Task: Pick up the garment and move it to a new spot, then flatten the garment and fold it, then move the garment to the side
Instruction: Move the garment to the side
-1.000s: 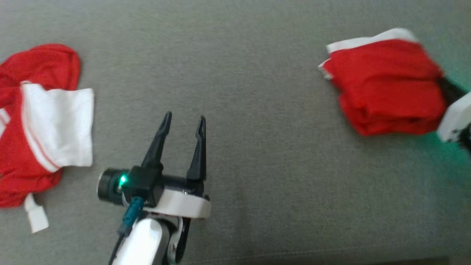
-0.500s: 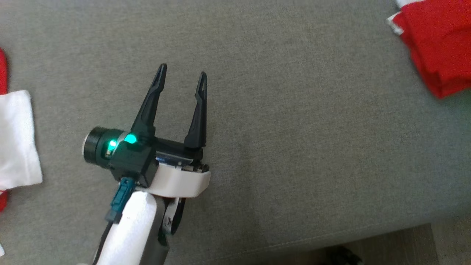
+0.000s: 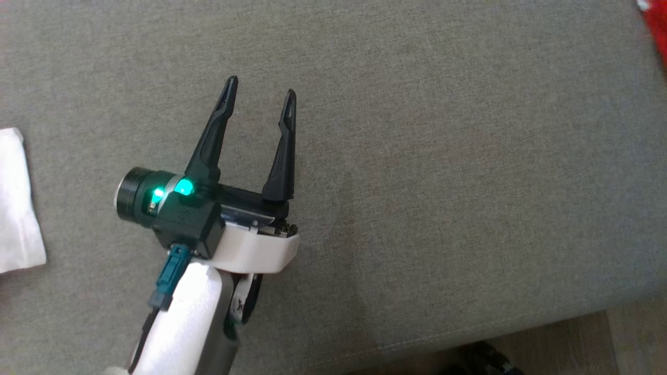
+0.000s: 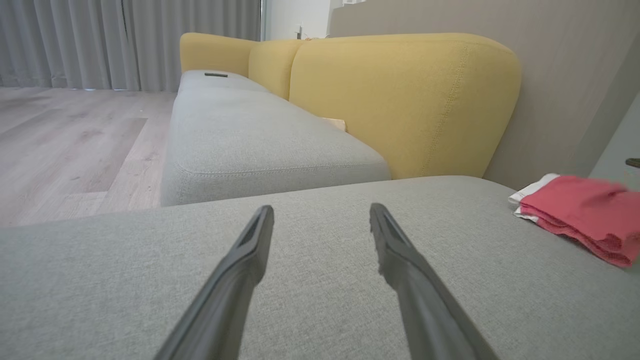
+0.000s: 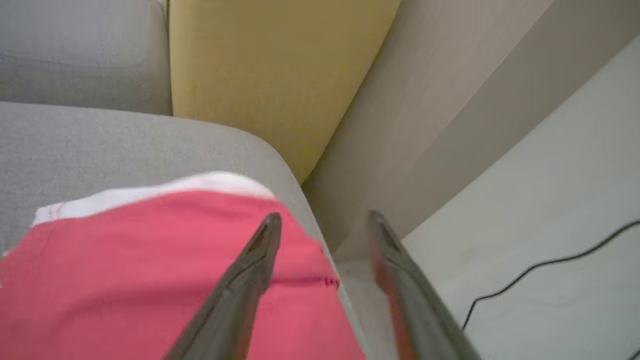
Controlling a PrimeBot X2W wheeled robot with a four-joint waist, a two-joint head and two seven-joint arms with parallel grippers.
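The garment (image 4: 580, 215) is red with a white band, folded into a flat stack at the right end of the grey sofa cushion (image 4: 320, 300). A sliver of it (image 3: 657, 21) shows at the head view's top right corner. My right gripper (image 5: 325, 217) hovers open over the garment's (image 5: 150, 270) outer edge. Its left finger crosses the red cloth and nothing lies between the fingers. My left gripper (image 3: 260, 86) stands open over bare cushion (image 3: 443, 182), well left of the garment. Its open fingers also show from the left wrist (image 4: 320, 210).
A piece of white cloth (image 3: 15, 203) lies at the cushion's left. Yellow backrests (image 4: 400, 100) line the sofa. Beyond the garment's end are a wall and a pale floor with a black cable (image 5: 540, 270). Wood floor (image 3: 573, 344) borders the cushion's front edge.
The head camera has swung, so both cloths slid towards the picture's edges. The right gripper, at the folded garment's edge one second ago, has left the head view.
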